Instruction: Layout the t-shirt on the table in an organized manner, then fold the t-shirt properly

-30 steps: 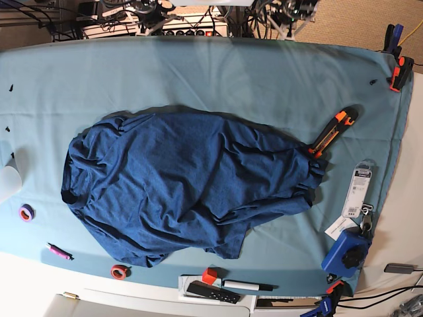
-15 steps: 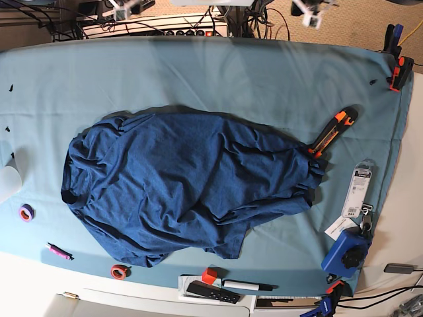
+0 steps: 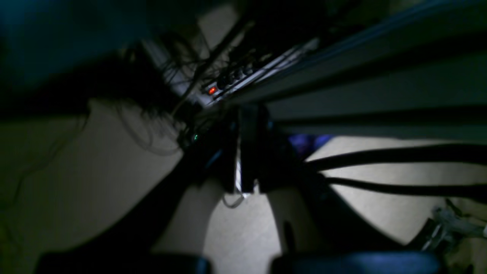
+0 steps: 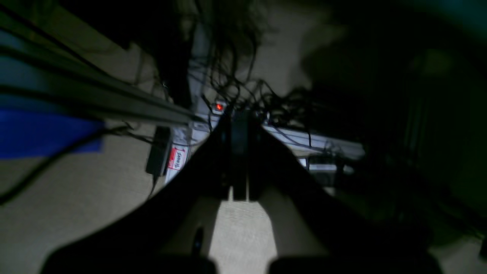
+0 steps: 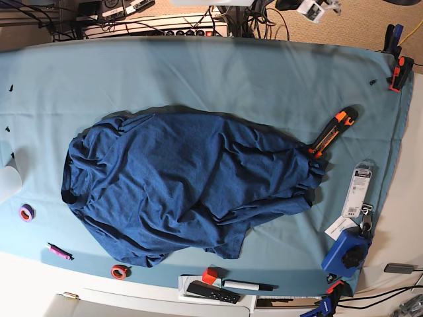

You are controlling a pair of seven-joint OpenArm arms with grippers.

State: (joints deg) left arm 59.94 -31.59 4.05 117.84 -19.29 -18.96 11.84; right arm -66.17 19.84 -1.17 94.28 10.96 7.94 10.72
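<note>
Lying bunched and unspread mid-table (image 5: 218, 66), the t-shirt (image 5: 185, 185) has not shifted over the last second, while both clenched, empty grippers, left gripper (image 3: 243, 190) and right gripper (image 4: 239, 198), hang beyond the table's far edge, so layout hasn't begun.

From the base view we look straight down from high above, far enough back to take in nearly the whole table (image 5: 218, 66), with a strip of floor and a power strip (image 5: 192, 30) beyond its far edge. Our two wrist views sit low on the arms, both dark and blurred, looking along closed fingers toward the floor and the tangle of cables behind the table. The lit power strip (image 3: 243, 76) in the left wrist view appears to be what it shares with the base view; the right wrist view shows a similar red light (image 4: 218, 107).
</note>
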